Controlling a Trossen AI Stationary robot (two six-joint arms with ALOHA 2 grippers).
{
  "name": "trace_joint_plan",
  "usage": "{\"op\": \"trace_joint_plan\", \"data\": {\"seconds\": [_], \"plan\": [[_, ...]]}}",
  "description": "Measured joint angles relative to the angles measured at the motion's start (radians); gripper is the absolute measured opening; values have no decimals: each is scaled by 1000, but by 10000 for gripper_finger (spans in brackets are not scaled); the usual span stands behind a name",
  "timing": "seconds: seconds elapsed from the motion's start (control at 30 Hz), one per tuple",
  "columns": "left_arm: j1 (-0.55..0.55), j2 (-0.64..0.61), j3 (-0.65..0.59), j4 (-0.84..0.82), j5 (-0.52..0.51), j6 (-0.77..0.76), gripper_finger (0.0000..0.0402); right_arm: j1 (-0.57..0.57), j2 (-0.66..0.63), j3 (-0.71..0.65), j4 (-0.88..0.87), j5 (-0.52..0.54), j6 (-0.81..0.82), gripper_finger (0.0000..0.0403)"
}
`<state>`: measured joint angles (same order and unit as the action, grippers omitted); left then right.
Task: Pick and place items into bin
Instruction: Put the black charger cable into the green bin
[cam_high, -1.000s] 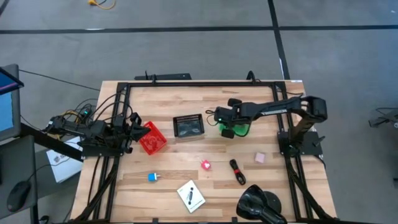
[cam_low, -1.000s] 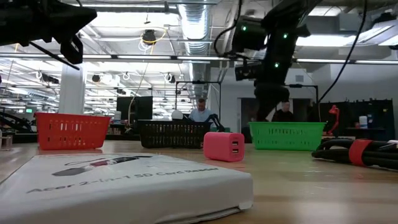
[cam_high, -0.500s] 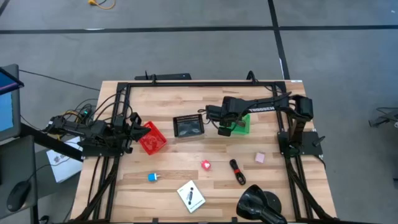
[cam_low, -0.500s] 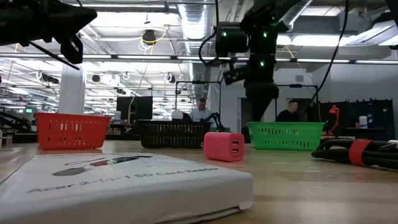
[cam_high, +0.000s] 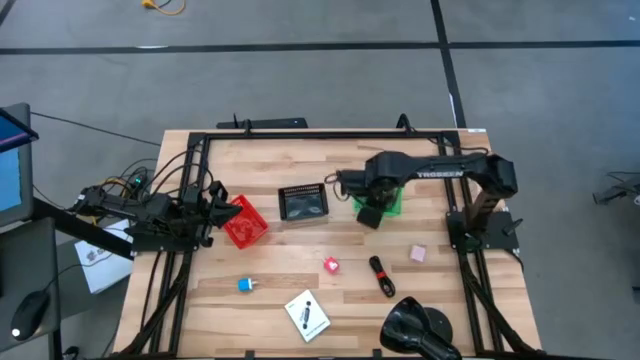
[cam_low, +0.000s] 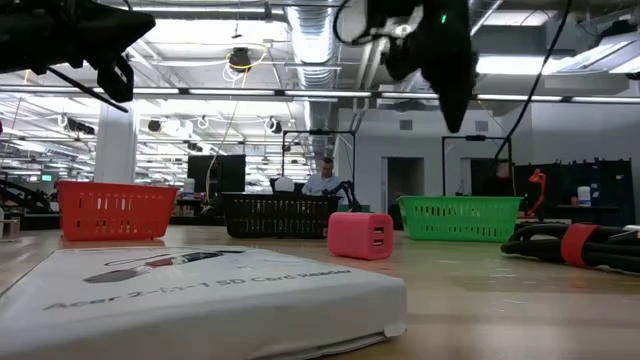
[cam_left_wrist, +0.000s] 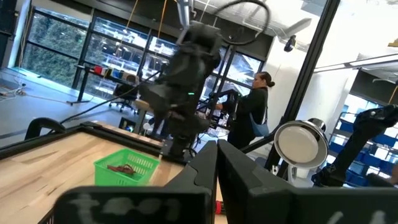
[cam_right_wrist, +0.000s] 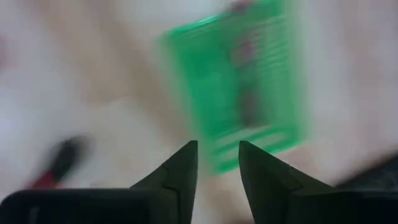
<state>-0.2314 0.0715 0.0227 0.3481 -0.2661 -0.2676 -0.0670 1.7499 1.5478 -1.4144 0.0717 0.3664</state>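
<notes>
Right gripper (cam_high: 370, 216) pulled back over green bin (cam_high: 385, 200), fingers (cam_right_wrist: 180, 171) parted

1. Wooden table (cam_high: 280, 250) at which I work, its light planks seen from above.
2. Black rail frame (cam_high: 320, 134) running along the table's far edge and down both sides.
3. Glossy black rounded lump (cam_high: 420, 328) at the near right corner.
4. Tangle of cables (cam_high: 120, 185) off the table's left edge.
5. Computer mouse (cam_high: 27, 315), near left, beyond the table.
6. Dark tape line (cam_high: 300, 47) crossing the grey floor beyond the far edge.
7. Seated person (cam_low: 323, 180) in the room behind the table.
</notes>
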Motion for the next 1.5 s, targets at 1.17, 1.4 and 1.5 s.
{"op": "trace_joint_plan", "data": {"seconds": [1.17, 1.4, 1.5], "plan": [[0, 0, 0, 1, 130, -46, 0, 530, 54, -312, 464, -123, 1099, 108], [0, 0, 0, 3, 130, -40, 0, 515, 109, -316, 445, -133, 1063, 108], [0, -1, 1, -1, 130, -40, 0, 508, 146, -313, 457, -135, 1040, 108]]}}
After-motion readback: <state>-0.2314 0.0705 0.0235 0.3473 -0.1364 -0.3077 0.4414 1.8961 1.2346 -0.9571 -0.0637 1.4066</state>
